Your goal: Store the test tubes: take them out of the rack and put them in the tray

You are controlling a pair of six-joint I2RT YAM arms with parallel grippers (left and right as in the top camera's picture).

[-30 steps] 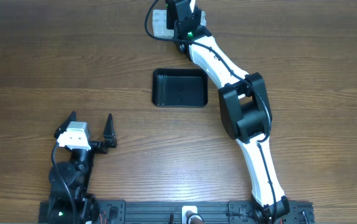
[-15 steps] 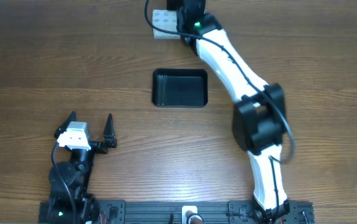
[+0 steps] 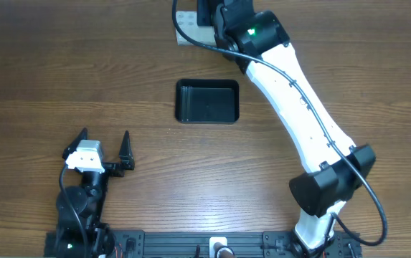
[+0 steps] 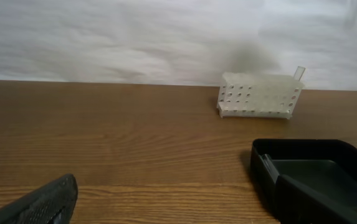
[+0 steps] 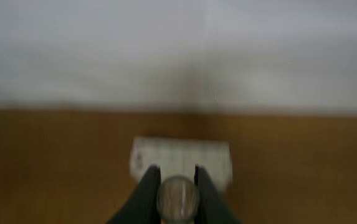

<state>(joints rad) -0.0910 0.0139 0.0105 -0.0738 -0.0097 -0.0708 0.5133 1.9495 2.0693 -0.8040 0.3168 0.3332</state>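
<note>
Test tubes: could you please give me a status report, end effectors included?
Left end effector open, near its base. Right end effector shut on a test tube at the rack. Tray empty; nothing between it and rack.

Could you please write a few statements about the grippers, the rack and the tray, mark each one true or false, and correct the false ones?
1. The right gripper is closed on a test tube. True.
2. The left gripper is shut. False: its fingers are spread wide open.
3. In the top view, the tray lies between the rack and the arms' bases. True.
4. The rack sits inside the tray. False: it stands on the table, apart from the tray.
</note>
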